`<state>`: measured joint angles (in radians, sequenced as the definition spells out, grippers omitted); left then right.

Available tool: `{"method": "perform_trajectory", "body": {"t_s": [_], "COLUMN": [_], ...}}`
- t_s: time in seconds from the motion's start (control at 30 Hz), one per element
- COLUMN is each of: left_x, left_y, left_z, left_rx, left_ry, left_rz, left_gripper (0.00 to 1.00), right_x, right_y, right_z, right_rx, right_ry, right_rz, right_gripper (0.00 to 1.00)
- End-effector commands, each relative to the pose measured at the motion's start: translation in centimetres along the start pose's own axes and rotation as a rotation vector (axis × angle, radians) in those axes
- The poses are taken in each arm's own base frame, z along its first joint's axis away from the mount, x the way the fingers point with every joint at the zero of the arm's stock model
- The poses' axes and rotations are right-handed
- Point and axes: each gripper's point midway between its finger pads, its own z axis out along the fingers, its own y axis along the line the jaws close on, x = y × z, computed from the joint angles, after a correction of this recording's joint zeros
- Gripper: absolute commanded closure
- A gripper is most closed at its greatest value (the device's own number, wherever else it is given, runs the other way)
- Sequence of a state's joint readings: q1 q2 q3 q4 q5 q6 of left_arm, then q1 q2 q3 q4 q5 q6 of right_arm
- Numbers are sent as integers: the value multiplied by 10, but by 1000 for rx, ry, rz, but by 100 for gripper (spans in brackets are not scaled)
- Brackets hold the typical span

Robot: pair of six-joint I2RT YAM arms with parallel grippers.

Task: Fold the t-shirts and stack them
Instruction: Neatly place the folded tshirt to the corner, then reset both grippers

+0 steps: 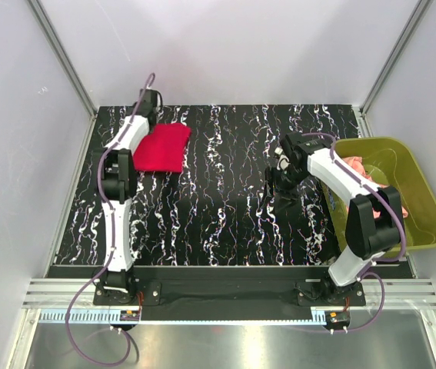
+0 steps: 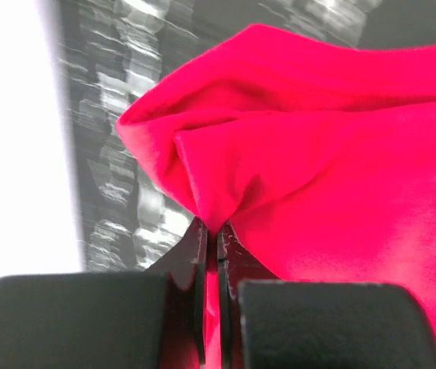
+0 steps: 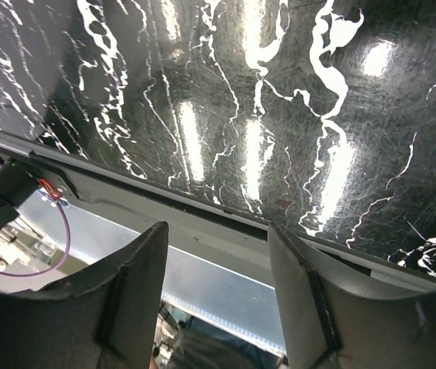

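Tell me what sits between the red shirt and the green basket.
Top view: from the red shirt, bare marbled table runs to the open right gripper and its arm, near the basket. Nothing else there.

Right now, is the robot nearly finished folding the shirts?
Not yet. The red t-shirt already lies folded small at the far left of the table, and the left gripper is pinching its edge, so that one is in hand. The pink t-shirt sits bunched in the green basket; the right gripper hangs open and empty. Folding pink and stacking both is left.
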<state>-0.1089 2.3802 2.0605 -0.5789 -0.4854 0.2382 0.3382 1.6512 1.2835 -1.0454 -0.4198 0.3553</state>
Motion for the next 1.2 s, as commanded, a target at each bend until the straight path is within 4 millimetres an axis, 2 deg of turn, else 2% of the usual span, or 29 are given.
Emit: {"method": "perform_trajectory", "body": {"t_s": [0.0,0.1,0.13,0.17,0.2,0.27,0.3,0.43,0.47,0.57,0.67,0.73,0.93,1.07,1.17], "left_x": [-56,-78,-81,-78,-82,-82,-88,-101,-94,-84,-74,-71,-76,-76,-80], "left_y": [75,85,91,88,103,108,116,117,133,147,173,180,177,167,170], "left_z": [0,11,15,27,28,37,37,39,43,50,53,57,66,75,74], "left_rx": [-242,-290,-299,-289,-304,-321,-343,-354,-385,-443,-520,-538,-523,-497,-510], "left_ry": [-165,-240,-250,-245,-257,-267,-291,-349,-335,-314,-302,-303,-348,-361,-384], "left_rz": [41,96,93,99,79,76,71,27,-1,-41,-105,-140,-199,-186,-192], "left_gripper": [100,100,100,100,100,100,100,100,100,100,100,100,100,100,100], "right_x": [-2,-2,-2,-4,-3,-4,-3,-6,-7,-10,-13,-14,-18,-18,-17], "right_y": [7,1,-2,-3,-4,-7,-9,-11,-12,-14,-16,-17,-19,-22,-23], "right_z": [-4,0,1,1,0,-2,-3,-2,1,1,1,2,2,1,2], "right_rx": [-27,4,15,23,32,51,59,69,72,83,87,89,96,102,103], "right_ry": [21,49,52,52,56,51,55,60,69,76,82,86,90,85,86], "right_rz": [-36,-45,-45,-45,-50,-56,-61,-64,-58,-60,-52,-50,-46,-41,-37], "right_gripper": [39,39,39,39,39,39,39,39,39,39,39,39,39,40,40]}}
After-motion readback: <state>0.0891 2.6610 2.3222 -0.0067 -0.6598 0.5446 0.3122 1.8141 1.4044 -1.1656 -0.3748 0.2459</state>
